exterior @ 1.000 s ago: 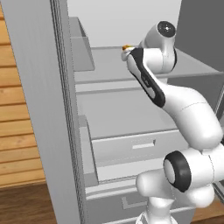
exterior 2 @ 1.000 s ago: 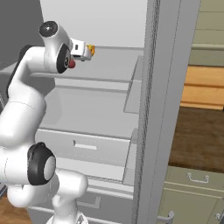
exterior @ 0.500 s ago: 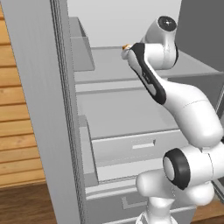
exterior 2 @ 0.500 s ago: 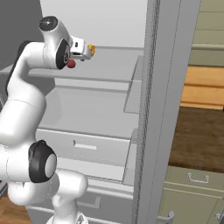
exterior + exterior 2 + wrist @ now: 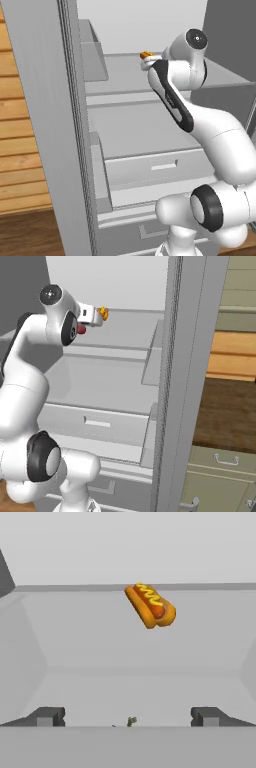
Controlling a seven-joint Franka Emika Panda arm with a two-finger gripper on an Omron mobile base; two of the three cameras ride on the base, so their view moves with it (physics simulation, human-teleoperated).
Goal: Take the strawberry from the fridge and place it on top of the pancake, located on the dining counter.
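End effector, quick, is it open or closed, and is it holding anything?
End effector: open, holding nothing; strawberry sits low between its fingertips.

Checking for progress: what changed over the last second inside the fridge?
The arm shifted its wrist only slightly above the shelf; the hand, open, has taken hold of nothing. The strawberry, the hotdog and the fridge stayed put.

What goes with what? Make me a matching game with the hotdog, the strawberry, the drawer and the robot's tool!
Things:
1. hotdog
2. strawberry
3. drawer
4. tool

Descriptions:
A. wide open
B. orange with a yellow squiggle
C. pale grey with a slot handle
D. tiny and dark red

Pairs: 1-B, 2-D, 3-C, 4-A
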